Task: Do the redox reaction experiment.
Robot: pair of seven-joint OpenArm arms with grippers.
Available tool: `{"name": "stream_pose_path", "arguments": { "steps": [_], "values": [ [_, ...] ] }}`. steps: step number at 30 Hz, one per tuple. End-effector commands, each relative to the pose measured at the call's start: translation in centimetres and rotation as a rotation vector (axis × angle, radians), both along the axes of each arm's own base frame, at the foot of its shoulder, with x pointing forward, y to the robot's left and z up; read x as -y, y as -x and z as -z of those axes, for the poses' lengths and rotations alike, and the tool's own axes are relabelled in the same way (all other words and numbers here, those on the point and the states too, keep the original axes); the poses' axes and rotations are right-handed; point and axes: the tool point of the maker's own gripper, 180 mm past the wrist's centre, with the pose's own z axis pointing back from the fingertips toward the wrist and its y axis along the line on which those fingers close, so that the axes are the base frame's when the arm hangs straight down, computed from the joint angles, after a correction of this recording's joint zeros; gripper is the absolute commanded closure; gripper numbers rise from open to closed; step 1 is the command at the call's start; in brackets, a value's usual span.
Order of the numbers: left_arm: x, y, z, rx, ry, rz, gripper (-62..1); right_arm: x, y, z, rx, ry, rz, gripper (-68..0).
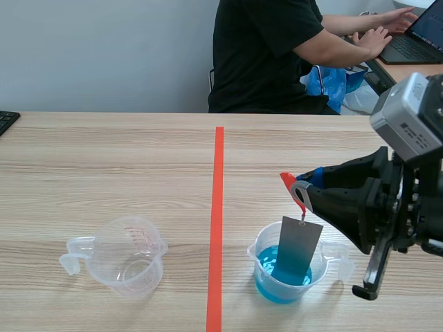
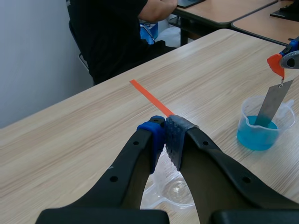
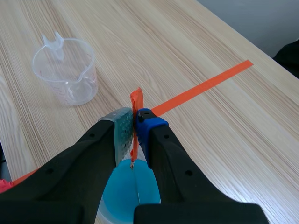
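The right gripper is closed on an orange-red tab; the grey metal sheet hangs below its jaws into the blue-liquid cup. The left gripper is closed on nothing, the empty cup ahead of it and lower.

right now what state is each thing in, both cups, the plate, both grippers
clear cup: upright, empty
blue cup: upright, part full of blue liquid
metal plate: hanging from the orange tab, lower end in the liquid
right gripper: shut on the orange tab, above the blue cup
left gripper: shut on nothing, short of the clear cup and higher
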Motion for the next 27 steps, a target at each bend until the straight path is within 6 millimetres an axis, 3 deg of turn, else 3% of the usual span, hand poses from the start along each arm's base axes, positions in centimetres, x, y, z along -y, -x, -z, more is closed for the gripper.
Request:
{"name": "stream_pose_path", "arguments": {
  "steps": [1,27],
  "values": [
    [0.28,-0.04,-0.44,0.015,0.026,0.008,-4.3,-0.14,-0.13,-0.45,0.018,0.002,-0.010,-1.5],
    [0.28,-0.04,-0.41,0.013,0.025,0.008,-4.3,-0.16,-0.17,-0.66,0.026,-0.007,-0.010,-1.5]
  ]
}}
